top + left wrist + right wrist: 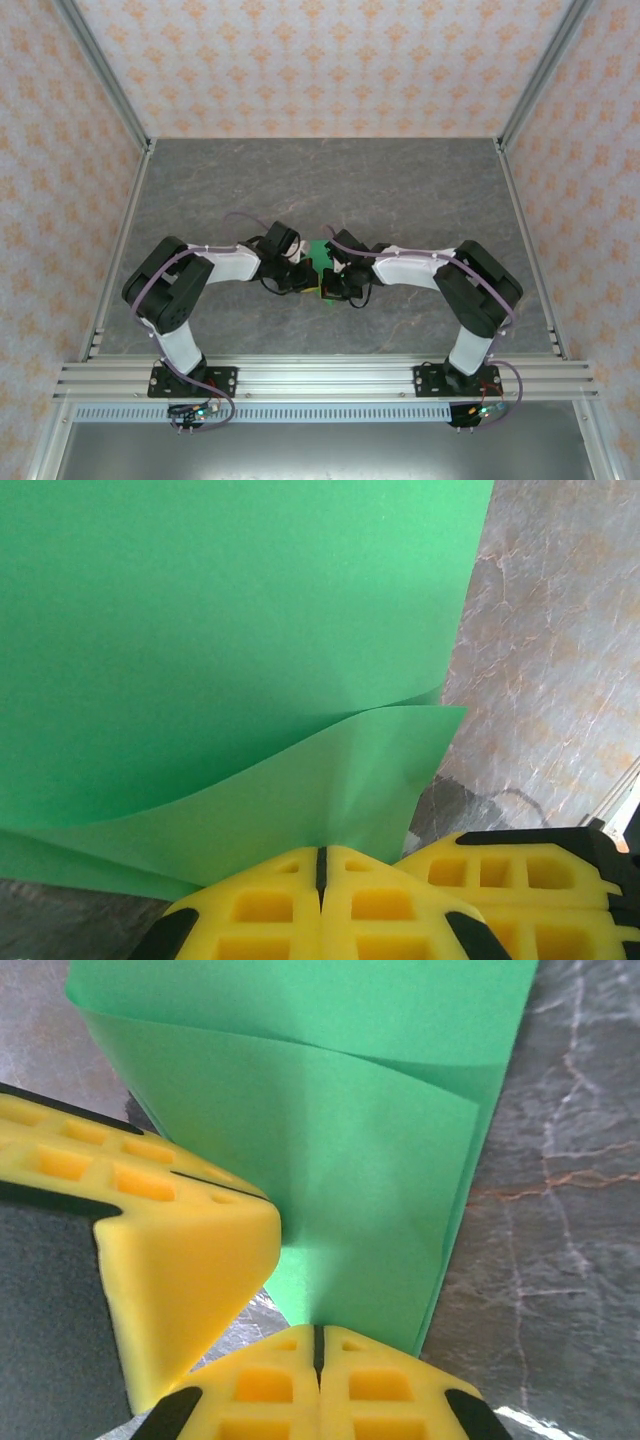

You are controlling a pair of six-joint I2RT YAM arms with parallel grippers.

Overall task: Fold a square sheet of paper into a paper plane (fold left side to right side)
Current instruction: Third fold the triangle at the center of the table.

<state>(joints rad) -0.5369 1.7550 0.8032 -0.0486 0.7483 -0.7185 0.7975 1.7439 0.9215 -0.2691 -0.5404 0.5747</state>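
The square sheet of paper (319,254) is bright green and sits between the two grippers at the table's middle. In the left wrist view the sheet (220,630) curves over in two loose layers, and my left gripper (322,852) is shut on its near edge. The right wrist view shows the sheet (380,1180) doubled over and standing up from the table, with my right gripper (318,1330) shut on its lower edge. The two grippers (308,283) (333,287) are almost touching. It has no paper plane shape; much of it is hidden under the wrists from above.
The grey marbled table (300,190) lies bare around the arms. Patterned walls and aluminium posts (110,80) close it in on three sides, and a rail (320,378) runs along the near edge. The right gripper's yellow fingers (530,870) crowd the left wrist view.
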